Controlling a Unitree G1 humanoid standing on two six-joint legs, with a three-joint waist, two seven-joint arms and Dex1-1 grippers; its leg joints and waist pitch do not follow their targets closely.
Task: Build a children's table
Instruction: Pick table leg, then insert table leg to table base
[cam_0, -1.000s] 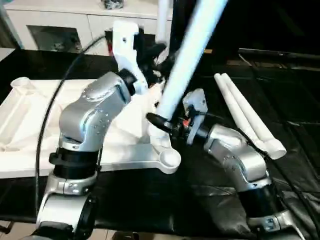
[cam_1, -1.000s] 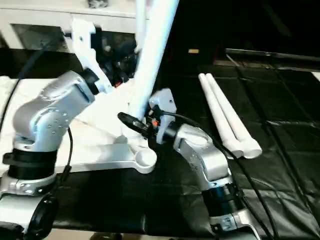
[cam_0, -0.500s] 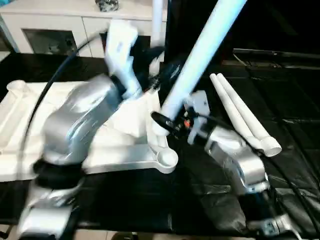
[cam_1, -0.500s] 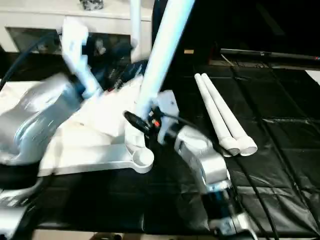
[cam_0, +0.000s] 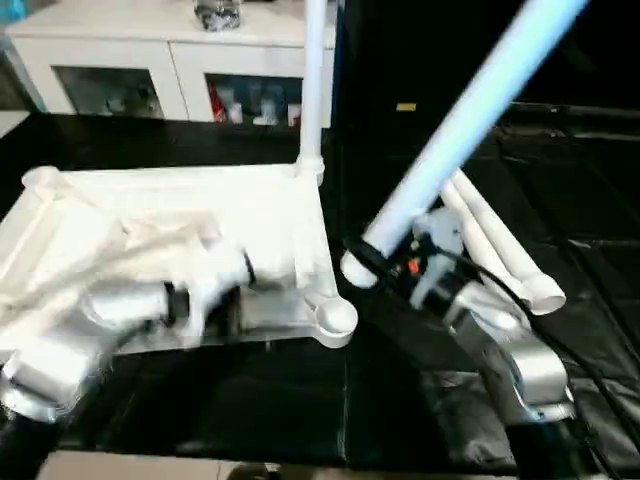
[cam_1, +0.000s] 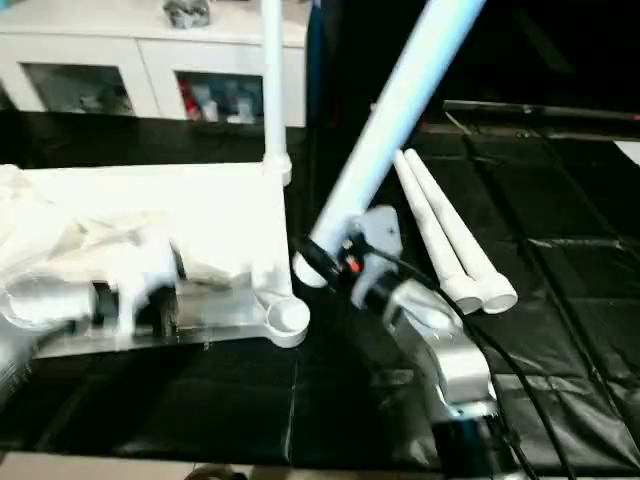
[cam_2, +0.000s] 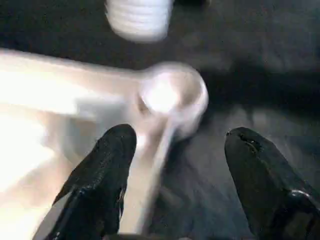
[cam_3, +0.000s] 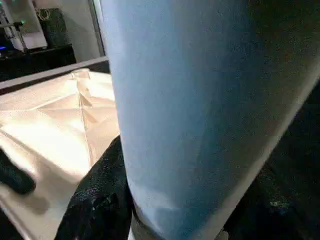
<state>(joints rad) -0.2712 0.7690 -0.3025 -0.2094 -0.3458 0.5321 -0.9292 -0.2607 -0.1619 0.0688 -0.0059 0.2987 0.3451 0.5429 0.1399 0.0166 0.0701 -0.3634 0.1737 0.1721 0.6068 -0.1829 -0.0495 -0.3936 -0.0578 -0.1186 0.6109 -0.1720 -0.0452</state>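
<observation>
White table top (cam_0: 270, 215), 4 white legs, held one (cam_0: 470, 110) seemingly bluish, black table covering (cam_0: 250, 400).

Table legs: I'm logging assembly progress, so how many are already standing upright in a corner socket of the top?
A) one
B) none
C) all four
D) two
A: one leg stands upright in the far corner of the top; the right gripper holds another leg tilted in the air, and two spare legs lie on the black table.
</observation>
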